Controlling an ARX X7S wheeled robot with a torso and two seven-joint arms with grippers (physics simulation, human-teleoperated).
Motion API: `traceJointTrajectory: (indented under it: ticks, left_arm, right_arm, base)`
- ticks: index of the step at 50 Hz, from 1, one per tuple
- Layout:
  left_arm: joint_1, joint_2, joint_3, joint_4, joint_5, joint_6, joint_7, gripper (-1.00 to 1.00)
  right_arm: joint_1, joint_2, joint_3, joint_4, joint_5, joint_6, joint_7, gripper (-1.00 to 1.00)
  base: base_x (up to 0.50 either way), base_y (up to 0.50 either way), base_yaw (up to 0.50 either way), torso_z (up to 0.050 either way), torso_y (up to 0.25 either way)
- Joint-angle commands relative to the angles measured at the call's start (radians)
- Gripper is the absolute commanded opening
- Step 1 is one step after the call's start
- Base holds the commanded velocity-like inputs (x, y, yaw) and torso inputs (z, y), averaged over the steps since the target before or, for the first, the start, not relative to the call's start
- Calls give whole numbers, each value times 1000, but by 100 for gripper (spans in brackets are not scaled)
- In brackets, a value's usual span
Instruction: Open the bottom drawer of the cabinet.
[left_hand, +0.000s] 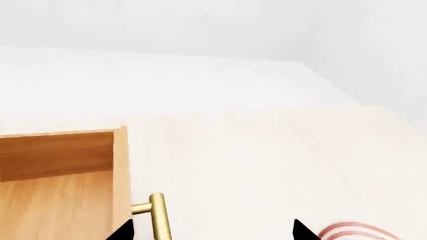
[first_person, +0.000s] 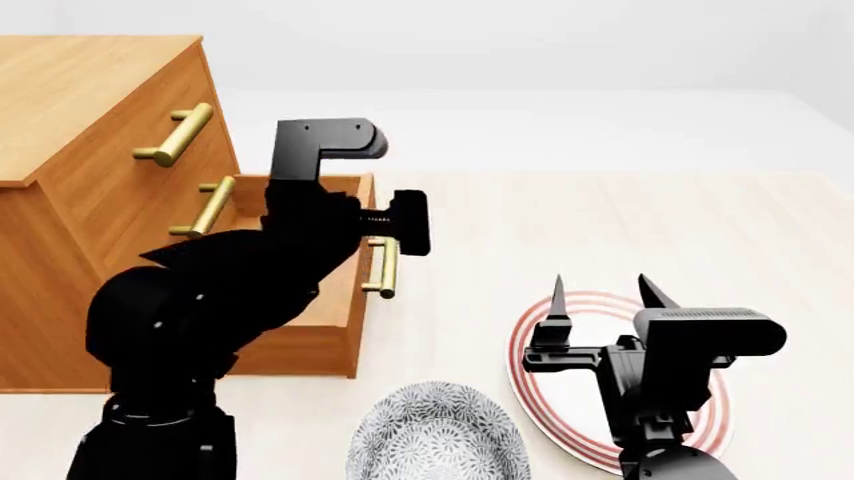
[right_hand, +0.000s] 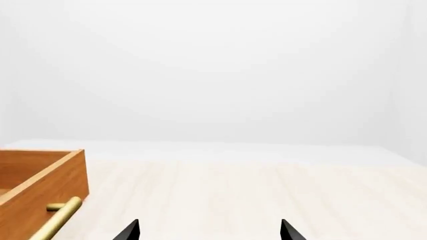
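A: Brass first; the handle (left_hand: 158, 215) stands below the left gripper (left_hand: 210, 231) tips, jaws spread wide, gripping nothing; the right gripper (first_person: 601, 292) gapes empty above the striped plate (first_person: 714, 425).

B: And the bottom drawer (first_person: 344, 325)?

A: Pulled well out of the cabinet (first_person: 94, 120); smooth orange-brown wood, flat front, round bar. I'd draw straight along the runners, square to the front; no twisting.
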Motion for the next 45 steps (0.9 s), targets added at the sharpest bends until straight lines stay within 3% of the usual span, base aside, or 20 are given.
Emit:
traceJointTrajectory:
  ticks: [1, 4, 11, 17, 22, 45]
  left_arm:
    - [81, -28, -78, 285, -100, -33, -64, 100]
    - [125, -35, -99, 339, -100, -20, -91, 100]
    - [411, -97, -143, 619, -60, 195, -58, 100]
    - [549, -146, -34, 692, 149, 426, -44, 100]
    - [563, -150, -17, 711, 202, 480, -61, 100]
    - [464, -164, -5, 789, 202, 420, -125, 100]
  right_arm:
    - [3, 2, -4, -1, 1, 1, 4, 100]
    - [5, 4, -3, -8, 2, 4, 6, 100]
    - [98, 35, 3, -171, 21, 130, 45, 100]
    - [209, 51, -6, -272, 12, 215, 79, 100]
    - [254, 65, -35, -327, -12, 240, 86, 100]
    - [338, 118, -61, -487, -44, 297, 103, 100]
  base:
    - [0, 0, 0, 0, 0]
    - [0, 0, 0, 0, 0]
    - [0, 0, 0, 0, 0]
    - [0, 0, 0, 0, 0]
    - [0, 0, 0, 0, 0]
    - [0, 0, 0, 0, 0]
